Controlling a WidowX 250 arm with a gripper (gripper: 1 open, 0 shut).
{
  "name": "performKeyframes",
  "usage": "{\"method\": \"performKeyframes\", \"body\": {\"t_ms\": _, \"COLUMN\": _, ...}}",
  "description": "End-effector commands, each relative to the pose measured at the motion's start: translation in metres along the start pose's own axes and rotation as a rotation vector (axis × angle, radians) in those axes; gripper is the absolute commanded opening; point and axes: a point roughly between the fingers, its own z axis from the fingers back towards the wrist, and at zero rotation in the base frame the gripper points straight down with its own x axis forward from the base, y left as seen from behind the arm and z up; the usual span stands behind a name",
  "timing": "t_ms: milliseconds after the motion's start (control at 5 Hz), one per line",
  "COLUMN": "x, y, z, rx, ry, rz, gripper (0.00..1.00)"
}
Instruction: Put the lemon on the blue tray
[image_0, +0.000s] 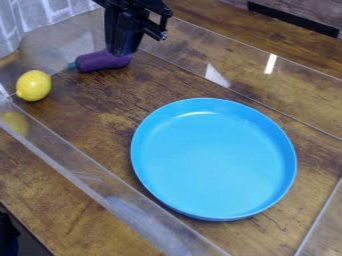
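Observation:
The lemon (34, 85), small and bright yellow, lies on the wooden table at the far left, clear of everything. The blue tray (214, 158) is a big round plate resting right of centre with nothing on it. My gripper (123, 48) is a dark shape pointing down at the top of the view, above and just right of a purple eggplant, well away from the lemon and tray. Its fingers blur into one dark mass, so their gap does not show. I see no object in them.
A purple eggplant-like object (100, 62) lies partly behind the gripper. Clear plastic rails (80, 180) run along the table's near-left side and across the back.

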Motion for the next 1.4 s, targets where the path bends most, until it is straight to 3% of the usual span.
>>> {"method": "performKeyframes", "body": {"t_ms": 0, "x": -0.005, "y": -0.012, "z": 0.022, "rx": -0.004, "ry": -0.072, "rz": 0.017, "gripper": 1.0}}
{"method": "performKeyframes", "body": {"t_ms": 600, "x": 0.013, "y": 0.027, "z": -0.019, "rx": -0.001, "ry": -0.049, "rz": -0.014, "gripper": 1.0}}
{"method": "performKeyframes", "body": {"t_ms": 1000, "x": -0.001, "y": 0.034, "z": -0.047, "rx": 0.001, "ry": -0.049, "rz": -0.019, "gripper": 1.0}}
{"method": "performKeyframes", "body": {"t_ms": 1200, "x": -0.001, "y": 0.045, "z": -0.046, "rx": 0.008, "ry": -0.052, "rz": -0.039, "gripper": 1.0}}
